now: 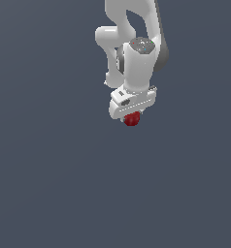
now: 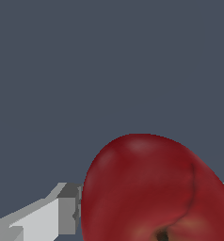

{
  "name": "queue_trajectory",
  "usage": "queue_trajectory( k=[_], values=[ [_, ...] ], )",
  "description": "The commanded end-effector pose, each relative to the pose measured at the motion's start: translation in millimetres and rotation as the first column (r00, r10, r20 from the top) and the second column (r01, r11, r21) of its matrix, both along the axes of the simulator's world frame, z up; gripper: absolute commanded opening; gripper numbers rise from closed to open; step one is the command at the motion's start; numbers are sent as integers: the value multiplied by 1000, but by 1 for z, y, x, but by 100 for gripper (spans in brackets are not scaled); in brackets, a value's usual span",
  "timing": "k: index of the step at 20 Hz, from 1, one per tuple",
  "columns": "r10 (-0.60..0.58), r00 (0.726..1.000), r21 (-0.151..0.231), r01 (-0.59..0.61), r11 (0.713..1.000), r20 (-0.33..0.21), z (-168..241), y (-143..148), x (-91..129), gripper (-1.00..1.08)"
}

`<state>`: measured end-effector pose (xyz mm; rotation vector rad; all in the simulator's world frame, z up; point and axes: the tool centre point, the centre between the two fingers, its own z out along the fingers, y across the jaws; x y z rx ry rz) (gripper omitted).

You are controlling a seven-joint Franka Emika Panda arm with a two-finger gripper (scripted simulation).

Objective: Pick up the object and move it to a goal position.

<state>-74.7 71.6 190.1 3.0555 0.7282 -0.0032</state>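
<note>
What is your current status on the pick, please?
Gripper closed around the dark red object. Object sits between the fingers, directly under the wrist. Nothing else visible around it.

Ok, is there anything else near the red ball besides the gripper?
No, in the exterior view only the red ball shows under the gripper, with plain grey surface all around.

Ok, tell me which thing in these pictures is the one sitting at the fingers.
The dark red ball-like object, the only coloured item here. It sits right under the white gripper, filling the wrist view beside one grey finger.
</note>
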Motion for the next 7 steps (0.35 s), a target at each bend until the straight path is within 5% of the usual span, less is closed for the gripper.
queue_trajectory(
  k=[1, 7],
  values=[
    [0, 1000, 0, 0, 1000, 2, 6, 0, -4, -100],
    [0, 1000, 1, 0, 1000, 2, 10, 0, -5, -100]
  ],
)
